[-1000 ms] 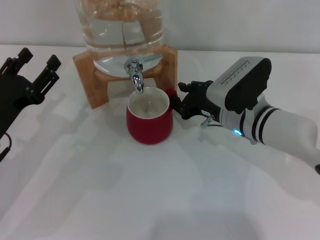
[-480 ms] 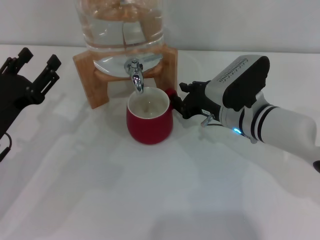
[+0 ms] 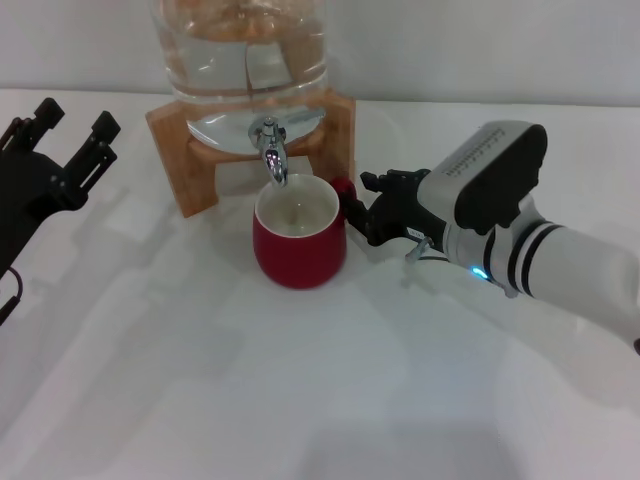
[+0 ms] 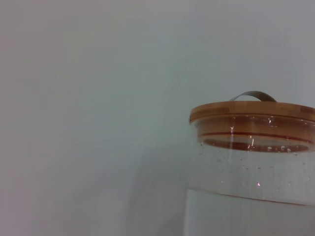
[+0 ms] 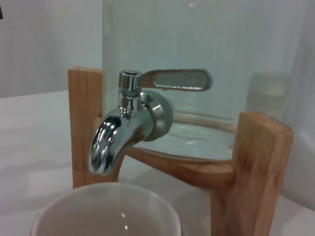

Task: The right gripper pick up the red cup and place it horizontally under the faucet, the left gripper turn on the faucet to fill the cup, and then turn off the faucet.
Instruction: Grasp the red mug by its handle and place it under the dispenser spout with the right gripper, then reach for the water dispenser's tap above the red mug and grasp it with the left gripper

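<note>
red cup [image 3: 298, 243] upright, mouth up, under faucet [image 3: 270, 148]; right end effector [image 3: 372, 209] part open at handle; left end effector [image 3: 68, 135] apart

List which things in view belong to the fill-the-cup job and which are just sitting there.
In the job:
red cup, upright below the spout
faucet on the glass jar
right gripper, beside the cup's handle
left gripper, open, off to the left of the stand

Just there:
glass water jar
wooden stand
bamboo lid
white table
</note>
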{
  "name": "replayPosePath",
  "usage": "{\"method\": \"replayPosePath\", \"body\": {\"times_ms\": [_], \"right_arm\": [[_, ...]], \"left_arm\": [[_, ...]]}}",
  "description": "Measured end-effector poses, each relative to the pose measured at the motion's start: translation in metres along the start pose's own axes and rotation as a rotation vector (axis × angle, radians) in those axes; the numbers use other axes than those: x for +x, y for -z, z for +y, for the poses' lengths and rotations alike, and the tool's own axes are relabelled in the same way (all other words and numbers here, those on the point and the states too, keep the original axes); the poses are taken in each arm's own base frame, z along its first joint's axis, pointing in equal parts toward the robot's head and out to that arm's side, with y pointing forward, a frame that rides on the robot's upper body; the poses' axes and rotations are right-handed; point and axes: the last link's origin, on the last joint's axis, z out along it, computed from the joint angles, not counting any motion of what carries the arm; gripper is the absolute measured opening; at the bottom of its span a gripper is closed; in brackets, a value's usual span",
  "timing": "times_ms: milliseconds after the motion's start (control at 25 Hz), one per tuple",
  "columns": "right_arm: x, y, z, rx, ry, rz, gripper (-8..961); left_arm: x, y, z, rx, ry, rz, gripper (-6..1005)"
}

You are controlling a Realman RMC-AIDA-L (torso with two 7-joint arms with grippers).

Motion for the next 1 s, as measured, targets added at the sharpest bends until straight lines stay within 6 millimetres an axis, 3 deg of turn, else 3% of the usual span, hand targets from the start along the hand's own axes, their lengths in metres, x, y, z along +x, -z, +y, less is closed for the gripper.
{"method": "replayPosePath", "body": {"times_ms": [600,1000], "right_arm": [[0.018,0.016,-0.007,0.03,-0.049,-0.023,378],[0.034,0.044,-0.02,0.097,-0.096,-0.13,378]], "left_arm": [[0.0,-0.001,-0.001,0.0,-0.002,-0.001,757],[0.0,0.001,-0.002,0.008,-0.003,-0.007,757]]}}
